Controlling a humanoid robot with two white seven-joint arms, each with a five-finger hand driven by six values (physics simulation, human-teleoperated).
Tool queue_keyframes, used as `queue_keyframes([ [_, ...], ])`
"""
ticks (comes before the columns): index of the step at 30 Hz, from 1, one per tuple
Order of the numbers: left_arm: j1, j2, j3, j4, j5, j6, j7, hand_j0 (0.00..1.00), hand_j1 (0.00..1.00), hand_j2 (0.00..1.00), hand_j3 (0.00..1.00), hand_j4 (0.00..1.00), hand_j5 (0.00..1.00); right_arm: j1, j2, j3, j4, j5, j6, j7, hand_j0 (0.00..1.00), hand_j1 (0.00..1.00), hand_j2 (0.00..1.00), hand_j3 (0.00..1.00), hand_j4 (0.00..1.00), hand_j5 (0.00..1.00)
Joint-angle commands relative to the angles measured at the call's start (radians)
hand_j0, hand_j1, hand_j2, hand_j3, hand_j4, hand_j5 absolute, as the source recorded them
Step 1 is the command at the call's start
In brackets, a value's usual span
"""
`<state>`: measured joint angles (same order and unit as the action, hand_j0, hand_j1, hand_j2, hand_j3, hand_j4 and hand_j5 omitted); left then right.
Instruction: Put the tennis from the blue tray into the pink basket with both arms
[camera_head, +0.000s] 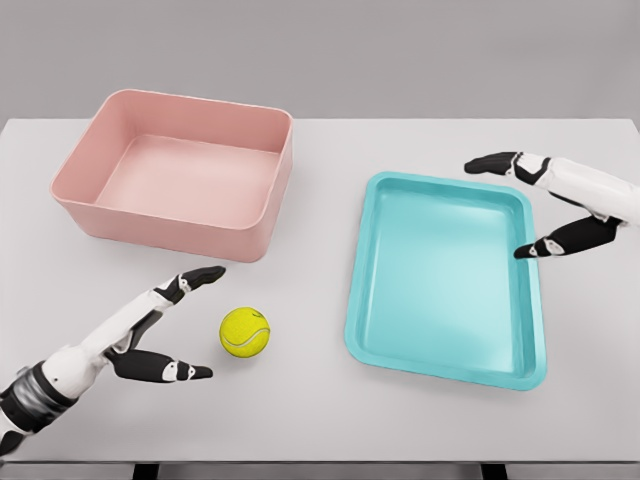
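A yellow tennis ball (245, 332) lies on the white table (320, 420) between the two containers, in front of the pink basket (90, 205). My left hand (205, 322) sits just left of the ball with thumb and fingers spread around empty air, not touching it. The blue tray (530, 300) at the right holds nothing. My right hand (510, 205) hovers over the tray's far right rim, fingers spread and holding nothing.
The pink basket stands at the back left and holds nothing. The table's front edge runs along the bottom of the view, and a grey wall lies behind the table.
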<state>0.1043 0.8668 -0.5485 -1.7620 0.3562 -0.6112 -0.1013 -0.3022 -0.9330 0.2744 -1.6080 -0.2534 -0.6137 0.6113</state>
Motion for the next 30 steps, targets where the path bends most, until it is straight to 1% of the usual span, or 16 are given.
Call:
queue_keyframes([
  [1,0.000,-0.006,-0.002,-0.001,0.006,0.000,0.000,0.99,0.99,0.99,0.99,0.99,0.99,-0.002,0.005,0.002,0.000,-0.006,0.003,0.000,1.00,1.00,1.00,1.00,1.00,1.00],
  [5,0.000,-0.011,-0.002,-0.001,0.006,0.000,0.000,0.99,0.99,0.99,0.99,0.99,0.99,-0.002,0.005,0.000,-0.001,-0.006,0.003,0.000,1.00,1.00,1.00,1.00,1.00,1.00],
  [7,-0.005,-0.009,-0.002,0.002,0.012,0.047,0.000,0.99,0.99,0.99,0.99,0.99,0.99,0.000,0.005,0.000,-0.003,-0.006,0.003,0.000,1.00,1.00,1.00,1.00,1.00,1.00],
  [11,-0.008,-0.026,-0.001,0.001,0.014,0.050,0.000,0.99,0.99,0.99,0.99,0.99,0.99,0.005,0.002,-0.001,-0.003,-0.006,0.003,0.000,1.00,1.00,1.00,1.00,1.00,1.00],
  [14,-0.008,-0.037,-0.001,0.001,0.033,0.059,-0.001,0.99,0.99,0.99,0.99,0.99,0.99,0.009,-0.006,-0.001,-0.004,-0.006,0.003,0.000,1.00,1.00,1.00,1.00,1.00,1.00],
  [16,-0.012,-0.039,-0.001,0.001,0.049,0.103,-0.001,0.99,0.99,0.99,0.99,0.99,0.99,0.009,-0.007,-0.003,-0.003,-0.006,0.003,0.000,1.00,1.00,1.00,1.00,1.00,1.00],
  [18,-0.009,-0.046,-0.001,0.001,0.053,0.110,-0.001,0.99,0.99,0.99,0.99,0.99,0.99,0.009,-0.003,-0.003,-0.003,-0.004,0.003,0.000,1.00,1.00,1.00,1.00,1.00,1.00],
  [22,-0.009,-0.058,-0.018,0.001,0.052,0.145,-0.001,0.99,0.99,0.99,0.99,0.99,0.99,0.006,-0.007,-0.003,-0.003,-0.006,0.003,0.000,1.00,1.00,1.00,1.00,1.00,1.00],
  [24,-0.009,-0.083,-0.022,0.003,0.044,0.156,-0.001,1.00,1.00,1.00,1.00,1.00,1.00,0.006,-0.007,-0.004,-0.001,-0.006,0.003,0.000,1.00,1.00,1.00,1.00,1.00,1.00],
  [30,-0.011,-0.086,-0.037,0.003,0.040,0.157,-0.005,1.00,1.00,1.00,1.00,1.00,1.00,0.009,-0.007,-0.004,-0.001,-0.006,0.003,0.000,1.00,1.00,1.00,1.00,1.00,1.00],
])
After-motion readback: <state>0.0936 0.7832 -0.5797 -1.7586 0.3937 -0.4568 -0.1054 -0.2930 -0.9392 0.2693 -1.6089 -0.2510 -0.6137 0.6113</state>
